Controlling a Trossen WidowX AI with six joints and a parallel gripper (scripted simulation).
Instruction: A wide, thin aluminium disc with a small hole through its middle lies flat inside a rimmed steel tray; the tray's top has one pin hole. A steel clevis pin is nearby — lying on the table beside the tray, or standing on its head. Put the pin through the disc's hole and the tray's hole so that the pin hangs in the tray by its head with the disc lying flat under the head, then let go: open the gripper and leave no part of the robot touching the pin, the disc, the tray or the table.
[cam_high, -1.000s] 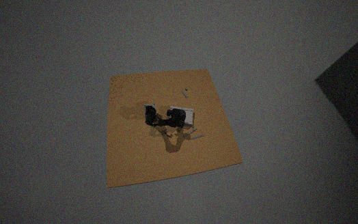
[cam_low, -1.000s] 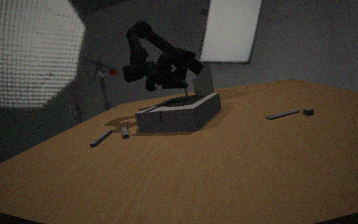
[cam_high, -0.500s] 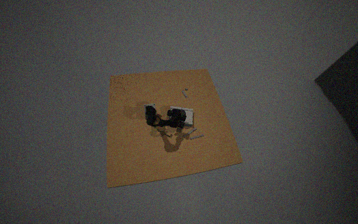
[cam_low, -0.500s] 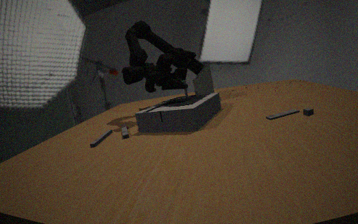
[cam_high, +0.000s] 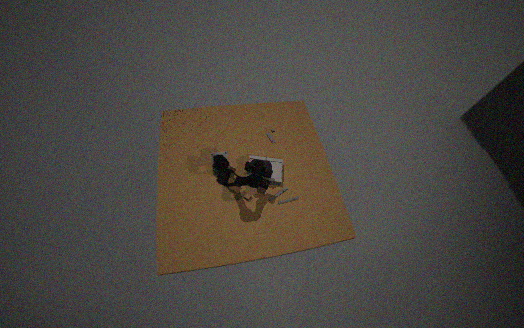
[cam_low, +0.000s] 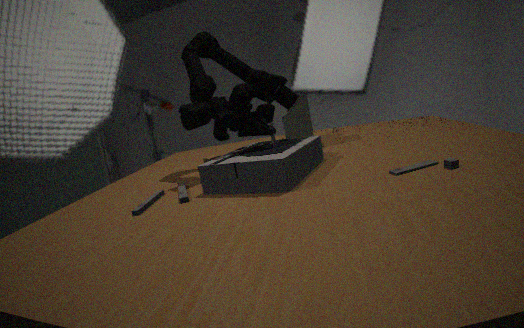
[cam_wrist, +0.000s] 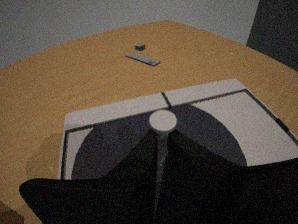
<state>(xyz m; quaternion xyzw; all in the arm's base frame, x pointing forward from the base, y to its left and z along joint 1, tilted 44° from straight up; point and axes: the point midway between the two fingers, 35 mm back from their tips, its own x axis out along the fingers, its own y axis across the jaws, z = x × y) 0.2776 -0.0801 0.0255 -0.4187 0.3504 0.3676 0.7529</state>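
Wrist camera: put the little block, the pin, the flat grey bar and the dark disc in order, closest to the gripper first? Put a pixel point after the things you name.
1. Pin (cam_low: 274, 141) (cam_wrist: 163, 121): held, middle.
2. Dark disc (cam_low: 259, 149) (cam_wrist: 215, 134): under it.
3. Flat grey bar (cam_high: 270, 137) (cam_low: 414, 168) (cam_wrist: 143, 59): upper middle.
4. Little block (cam_high: 273, 131) (cam_low: 451, 164) (cam_wrist: 140, 47): behind the bar.
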